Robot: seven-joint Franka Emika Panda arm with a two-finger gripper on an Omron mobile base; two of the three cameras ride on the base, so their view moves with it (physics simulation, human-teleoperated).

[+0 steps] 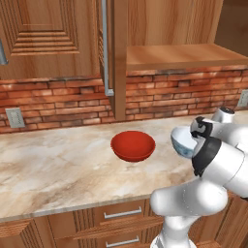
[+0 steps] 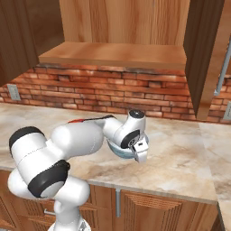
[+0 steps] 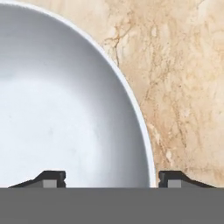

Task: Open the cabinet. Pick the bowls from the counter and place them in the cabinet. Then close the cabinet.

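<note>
table (image 1: 58,169): beige marbled stone, smooth, faint sheen
red bowl (image 1: 133,145): glossy
pale bowl (image 3: 57,109): smooth, silvery matt inside
cabinet (image 1: 43,38): brown grained wood
handle (image 1: 105,48): silver metal
wall (image 1: 58,104): rough red brick

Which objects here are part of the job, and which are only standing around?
Job:
- glossy red round bowl
- pale white-blue round bowl, under the open end effector
- beige marbled stone counter
- brown wooden cabinet, its shelf exposed

Standing around:
- wooden drawers with short silver handles
- wall outlet
- red brick wall
</note>
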